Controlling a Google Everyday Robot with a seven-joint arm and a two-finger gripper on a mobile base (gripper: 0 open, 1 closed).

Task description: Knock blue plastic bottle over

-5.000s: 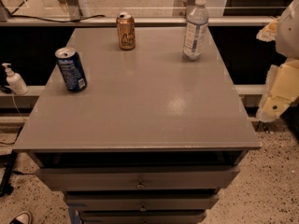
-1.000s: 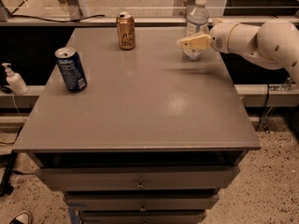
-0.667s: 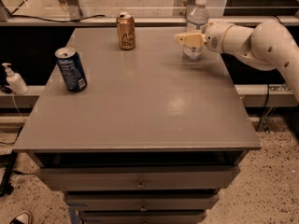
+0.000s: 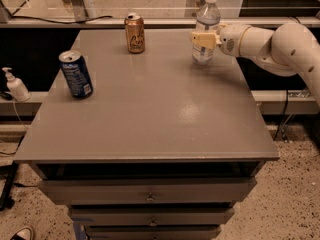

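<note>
The blue plastic bottle (image 4: 205,25) stands upright at the far right of the grey table (image 4: 145,104); it is clear and bluish, with a white cap and a pale label. My gripper (image 4: 202,40) comes in from the right on a white arm (image 4: 272,46) and has its fingers around the bottle's middle, covering part of the label and seeming to touch it.
A gold can (image 4: 134,32) stands at the far middle of the table. A dark blue soda can (image 4: 76,74) stands at the left. A small white pump bottle (image 4: 15,84) sits on a ledge beyond the table's left edge. Drawers are below the tabletop.
My arm has swung in from the right side and the gripper has moved left to the bottle's middle. The bottle still stands upright.
</note>
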